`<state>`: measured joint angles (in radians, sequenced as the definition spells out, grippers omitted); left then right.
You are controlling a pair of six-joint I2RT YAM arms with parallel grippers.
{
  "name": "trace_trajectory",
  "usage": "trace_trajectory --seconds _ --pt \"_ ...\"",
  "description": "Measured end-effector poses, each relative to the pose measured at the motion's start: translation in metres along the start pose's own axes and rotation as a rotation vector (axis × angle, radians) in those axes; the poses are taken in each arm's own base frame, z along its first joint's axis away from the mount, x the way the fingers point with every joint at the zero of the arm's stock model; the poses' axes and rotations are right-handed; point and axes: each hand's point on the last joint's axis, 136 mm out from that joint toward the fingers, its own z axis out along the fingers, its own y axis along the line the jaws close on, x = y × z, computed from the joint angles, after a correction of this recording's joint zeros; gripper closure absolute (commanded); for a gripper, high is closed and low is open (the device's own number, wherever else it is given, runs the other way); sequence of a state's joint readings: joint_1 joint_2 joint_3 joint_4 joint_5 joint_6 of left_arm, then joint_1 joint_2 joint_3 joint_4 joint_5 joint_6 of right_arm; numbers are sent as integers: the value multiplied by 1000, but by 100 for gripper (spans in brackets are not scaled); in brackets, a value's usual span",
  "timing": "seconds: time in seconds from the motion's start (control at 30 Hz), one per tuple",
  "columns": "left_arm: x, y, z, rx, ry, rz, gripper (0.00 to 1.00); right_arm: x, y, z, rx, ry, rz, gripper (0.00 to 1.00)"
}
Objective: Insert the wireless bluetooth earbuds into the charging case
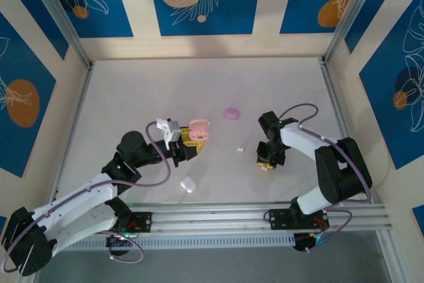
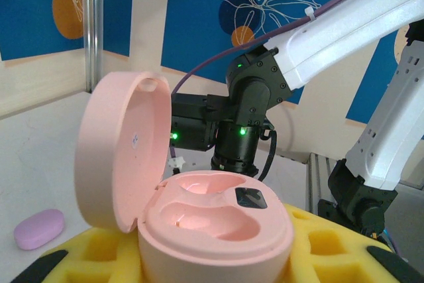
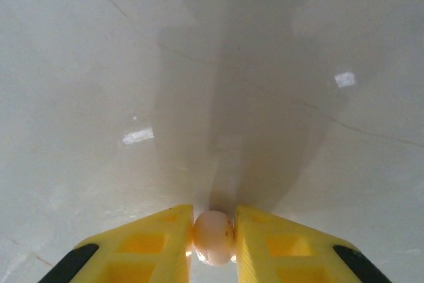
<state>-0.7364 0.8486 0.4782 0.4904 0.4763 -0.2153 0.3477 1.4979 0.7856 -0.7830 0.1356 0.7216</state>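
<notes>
My left gripper [image 1: 193, 142] is shut on an open pale pink charging case [image 2: 215, 230]; its lid [image 2: 119, 150] stands up on the left and both wells are empty. The same pink case [image 1: 199, 128] sits left of the table's middle in the top view. Pointing down at the table, my right gripper [image 3: 213, 240] is shut on a pale pink earbud [image 3: 213, 236], pinched between its yellow fingers [image 3: 159, 246]. From above, that right gripper [image 1: 266, 162] is right of centre. Another tiny pink earbud [image 1: 241, 149] lies on the table between the two grippers.
A shut lilac case [image 1: 231, 113] lies at mid-table, also the lilac case [image 2: 40, 228] at the left wrist view's lower left. A white case [image 1: 188, 185] rests near the front rail. The right arm [image 2: 252, 111] stands just beyond the pink case. Walls enclose the table.
</notes>
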Motion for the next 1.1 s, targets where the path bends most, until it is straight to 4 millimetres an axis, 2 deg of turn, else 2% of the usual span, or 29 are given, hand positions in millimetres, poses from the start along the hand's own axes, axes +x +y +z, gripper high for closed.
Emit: trace_trajectory --seconds 0.17,0.6,0.93,1.03,1.1 --pt "0 0 0 0 0 0 66 1 0 0 2 2 0 73" --pt "0 0 0 0 0 0 66 2 -1 0 5 7 -3 75" --pt "0 0 0 0 1 -1 66 3 2 0 11 18 -15 81" --pt "-1 0 -1 -5 -4 1 66 3 7 -7 -25 1 -29 81" --pt "-2 1 -1 -11 -7 3 66 3 20 -21 -110 -25 -54 81"
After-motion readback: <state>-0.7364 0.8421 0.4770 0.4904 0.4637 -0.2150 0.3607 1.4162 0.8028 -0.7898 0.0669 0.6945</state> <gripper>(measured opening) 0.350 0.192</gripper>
